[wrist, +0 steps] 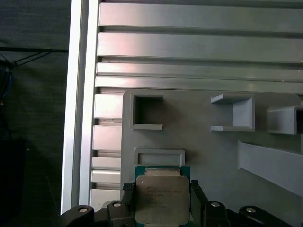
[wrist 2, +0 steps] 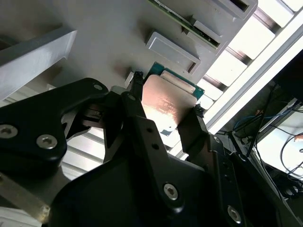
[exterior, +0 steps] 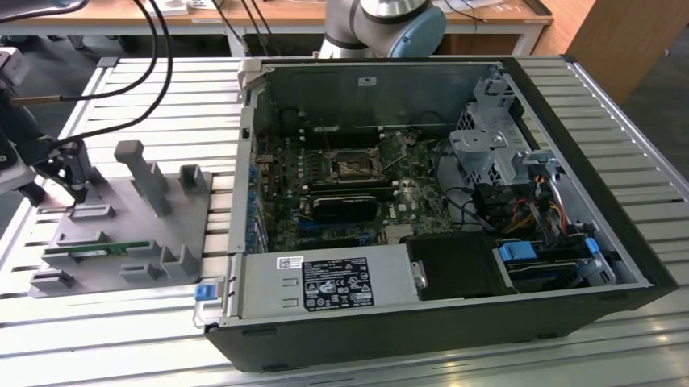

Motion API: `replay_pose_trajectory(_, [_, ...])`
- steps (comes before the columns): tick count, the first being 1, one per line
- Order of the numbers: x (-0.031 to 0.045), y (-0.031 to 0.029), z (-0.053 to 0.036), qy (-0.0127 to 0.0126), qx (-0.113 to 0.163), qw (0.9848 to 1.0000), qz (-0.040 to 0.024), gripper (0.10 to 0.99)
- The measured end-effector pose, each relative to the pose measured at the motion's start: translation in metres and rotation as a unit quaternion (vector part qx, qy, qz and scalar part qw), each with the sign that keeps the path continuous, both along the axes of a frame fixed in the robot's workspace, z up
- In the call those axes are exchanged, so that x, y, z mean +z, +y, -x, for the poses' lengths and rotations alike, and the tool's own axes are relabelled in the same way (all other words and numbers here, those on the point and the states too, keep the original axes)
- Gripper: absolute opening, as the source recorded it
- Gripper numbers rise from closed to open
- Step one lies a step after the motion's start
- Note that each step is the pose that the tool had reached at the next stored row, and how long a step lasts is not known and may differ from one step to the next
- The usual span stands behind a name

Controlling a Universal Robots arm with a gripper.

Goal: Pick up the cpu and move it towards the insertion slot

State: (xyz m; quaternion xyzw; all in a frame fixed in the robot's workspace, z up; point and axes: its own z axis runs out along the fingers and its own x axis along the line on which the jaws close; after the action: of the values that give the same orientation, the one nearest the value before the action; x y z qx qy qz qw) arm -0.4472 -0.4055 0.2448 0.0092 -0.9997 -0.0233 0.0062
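Silver rails make up the table [exterior: 129, 81]. In the exterior view, an open computer case [exterior: 453, 322] lies on it, with a grey tray [exterior: 183, 214] beside the case. The pincer [exterior: 76, 189] hangs over the side of the tray away from the case. The slot [exterior: 352, 167] sits deep inside the case. It is well apart from the pincer, off to the exterior view's right. What the pincer has in its tips is too small to tell from this view.

In the first wrist view, the cpu [wrist: 162, 198] is right between the two black fingers [wrist: 129, 201]. They press on two opposite sides of it, so the pincer is pinching the cpu. The tray is under it, and a small pocket [wrist: 160, 157] lies just past the tips. The cpu may be lifted a little off the tray, but I cannot be sure.

In the second wrist view, the silver top of the cpu shines and faces the body of the pincer. A thin green strip [wrist 2: 184, 23] lies further out past the tips.

I think the cpu is light, thin and stiff. Its top looks smooth, so it could slip. Its underside would likely be easy to hurt. The edges are the best place to hold it, as the pincer does now.

The exterior view gives the slot and the long way to it. The wrist views give the grip up close.
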Motion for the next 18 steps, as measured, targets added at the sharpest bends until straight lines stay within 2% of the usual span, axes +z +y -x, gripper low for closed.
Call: replay_pose_trajectory(18, [0.0094, 0.0003, 0.0000, 0.0001, 0.000, 1.0000, 0.0000, 0.545])
